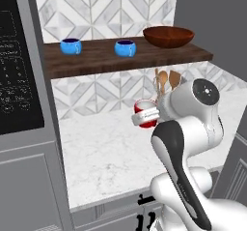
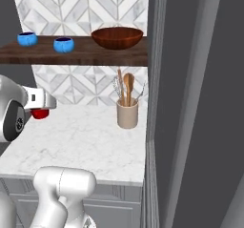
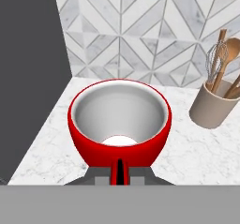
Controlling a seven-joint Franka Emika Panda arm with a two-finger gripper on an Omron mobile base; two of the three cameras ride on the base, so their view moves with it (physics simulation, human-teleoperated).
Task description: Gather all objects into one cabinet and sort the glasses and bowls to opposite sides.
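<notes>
My gripper (image 3: 119,169) is shut on the handle of the red cup (image 3: 119,120), whose pale grey inside faces the hand camera. It holds the cup (image 1: 144,107) above the marble counter, below the dark-brown shelf board (image 1: 96,61); from the right the cup (image 2: 40,113) peeks out under the gripper (image 2: 42,104). On the shelf stand two bright-blue vessels (image 1: 71,46) (image 1: 125,48), one at the left and one mid-board, and the wide reddish-brown bowl (image 1: 168,36) sits at its right end. The same vessels (image 2: 27,38) (image 2: 63,44) and bowl (image 2: 117,37) appear in the right base view.
A beige crock of wooden utensils and a whisk (image 2: 127,113) (image 3: 215,106) stands on the marble counter (image 1: 106,148) to the cup's right. A tall grey unit with a dark appliance panel (image 1: 14,70) bounds the left. A grey wall panel (image 2: 190,103) closes the right.
</notes>
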